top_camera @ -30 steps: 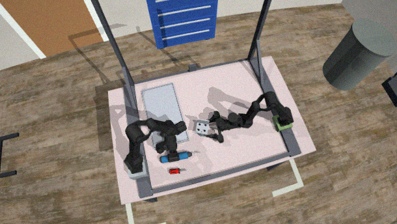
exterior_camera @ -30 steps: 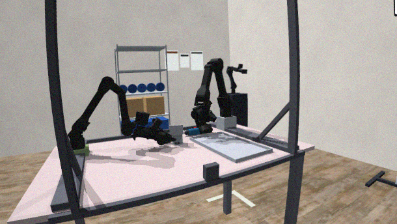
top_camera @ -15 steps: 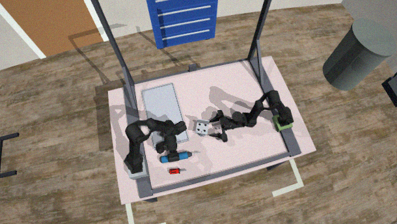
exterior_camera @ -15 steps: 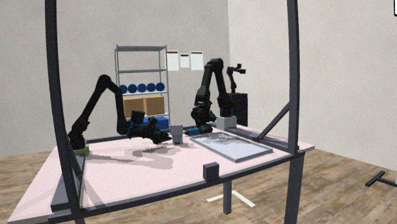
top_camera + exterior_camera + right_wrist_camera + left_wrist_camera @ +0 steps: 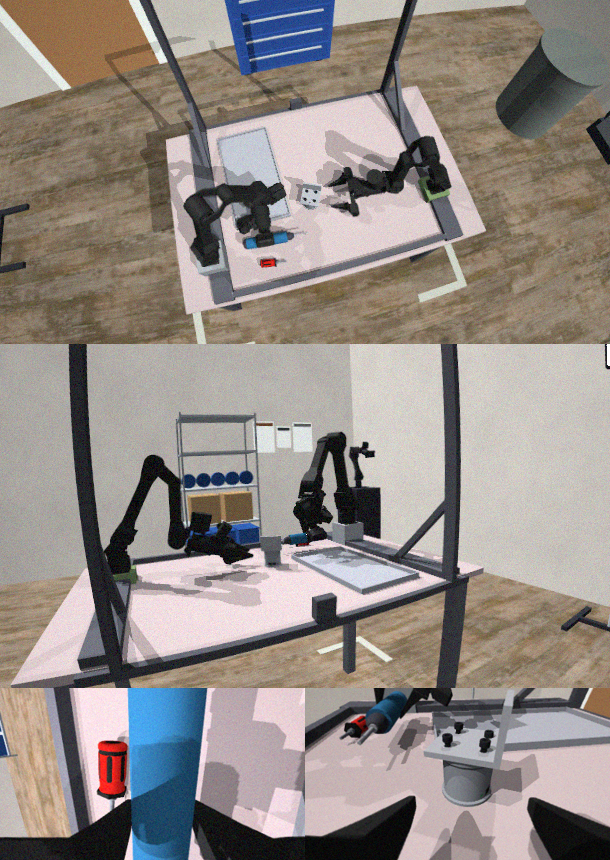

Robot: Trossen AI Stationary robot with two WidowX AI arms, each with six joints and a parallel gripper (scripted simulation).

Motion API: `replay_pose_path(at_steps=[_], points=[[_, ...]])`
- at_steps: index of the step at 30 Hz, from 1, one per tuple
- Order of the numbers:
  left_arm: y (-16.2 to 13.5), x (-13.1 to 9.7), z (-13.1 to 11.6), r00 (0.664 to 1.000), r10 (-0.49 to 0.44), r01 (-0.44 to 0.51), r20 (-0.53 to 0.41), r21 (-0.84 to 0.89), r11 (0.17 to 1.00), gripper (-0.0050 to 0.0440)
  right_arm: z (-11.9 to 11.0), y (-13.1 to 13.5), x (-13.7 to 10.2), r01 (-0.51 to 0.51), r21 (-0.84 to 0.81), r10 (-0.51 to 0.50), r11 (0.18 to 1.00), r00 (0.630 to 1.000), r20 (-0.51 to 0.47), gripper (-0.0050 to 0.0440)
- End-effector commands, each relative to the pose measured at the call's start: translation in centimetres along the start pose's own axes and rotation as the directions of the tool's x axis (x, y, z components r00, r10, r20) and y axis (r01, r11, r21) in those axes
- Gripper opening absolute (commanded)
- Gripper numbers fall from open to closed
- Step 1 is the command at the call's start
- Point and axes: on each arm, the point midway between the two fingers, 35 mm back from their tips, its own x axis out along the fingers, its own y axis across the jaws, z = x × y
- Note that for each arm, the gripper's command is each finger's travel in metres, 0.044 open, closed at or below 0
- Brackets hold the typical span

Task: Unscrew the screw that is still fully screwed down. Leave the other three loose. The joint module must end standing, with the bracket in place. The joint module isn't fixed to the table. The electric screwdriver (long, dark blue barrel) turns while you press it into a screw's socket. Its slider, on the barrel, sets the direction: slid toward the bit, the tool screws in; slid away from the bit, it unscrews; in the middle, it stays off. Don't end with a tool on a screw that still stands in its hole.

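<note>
The grey joint module [image 5: 272,559] [image 5: 467,782] stands upright, with the L-shaped bracket [image 5: 311,194] [image 5: 271,543] [image 5: 467,739] on top. In the left wrist view three black screws stand raised: front left [image 5: 447,739], back left [image 5: 458,727] and front right [image 5: 484,745]. The back right screw [image 5: 489,734] sits lower, with no shank showing. My left gripper [image 5: 331,196] [image 5: 471,802] is open and empty, just short of the module. My right gripper [image 5: 265,240] [image 5: 161,805] is shut on the blue electric screwdriver [image 5: 281,237] [image 5: 298,539] [image 5: 386,712] [image 5: 165,745], held above the table. Its slider is not visible.
A small red screwdriver [image 5: 268,263] [image 5: 361,723] [image 5: 112,770] lies near the table edge, beside the electric one. A shallow grey tray [image 5: 250,155] [image 5: 390,583] [image 5: 569,742] lies beyond the module. Frame posts and rails border the table.
</note>
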Motion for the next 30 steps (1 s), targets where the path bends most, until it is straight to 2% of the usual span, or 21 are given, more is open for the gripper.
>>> replay_pose_path(at_steps=[1, 6, 10, 14, 18, 20, 23, 26, 30], points=[[-0.1, 0.1, 1.1, 1.0, -0.001, 0.001, 0.03, 0.003, 1.0, 0.04, -1.0, 0.8, -2.2, 0.027, 0.03, -0.026, 0.999, 0.999, -0.037, 0.0162], [-0.1, 0.1, 1.1, 1.0, -0.001, 0.001, 0.03, 0.003, 1.0, 0.04, -1.3, 0.9, -2.9, 0.067, 0.062, -0.066, 0.996, 0.998, -0.012, 0.0162], [-0.1, 0.1, 1.1, 1.0, -0.001, 0.001, 0.03, 0.003, 1.0, 0.04, -2.1, 1.6, -4.7, 0.209, 0.186, -0.225, 0.96, 0.972, 0.07, 0.0162], [-0.1, 0.1, 1.1, 1.0, -0.001, 0.001, 0.03, 0.003, 1.0, 0.04, -2.9, 2.3, -6.4, 0.339, 0.326, -0.397, 0.882, 0.908, 0.132, 0.0162], [-0.1, 0.1, 1.1, 1.0, -0.001, 0.001, 0.03, 0.003, 1.0, 0.04, -3.6, 2.9, -7.9, 0.435, 0.473, -0.566, 0.766, 0.806, 0.176, 0.0162], [-0.1, 0.1, 1.1, 1.0, -0.001, 0.001, 0.03, 0.003, 1.0, 0.04, -3.6, 2.9, -7.9, 0.435, 0.473, -0.566, 0.766, 0.806, 0.176, 0.0162], [-0.1, 0.1, 1.1, 1.0, -0.001, 0.001, 0.03, 0.003, 1.0, 0.04, -4.1, 3.4, -9.2, 0.487, 0.583, -0.687, 0.651, 0.704, 0.179, 0.0162], [-0.1, 0.1, 1.1, 1.0, -0.001, 0.001, 0.03, 0.003, 1.0, 0.04, -4.5, 3.9, -10.6, 0.518, 0.686, -0.798, 0.51, 0.583, 0.153, 0.0162], [-0.1, 0.1, 1.1, 1.0, -0.001, 0.001, 0.03, 0.003, 1.0, 0.04, -4.5, 4.2, -11.9, 0.501, 0.799, -0.902, 0.331, 0.417, 0.112, 0.0162]])
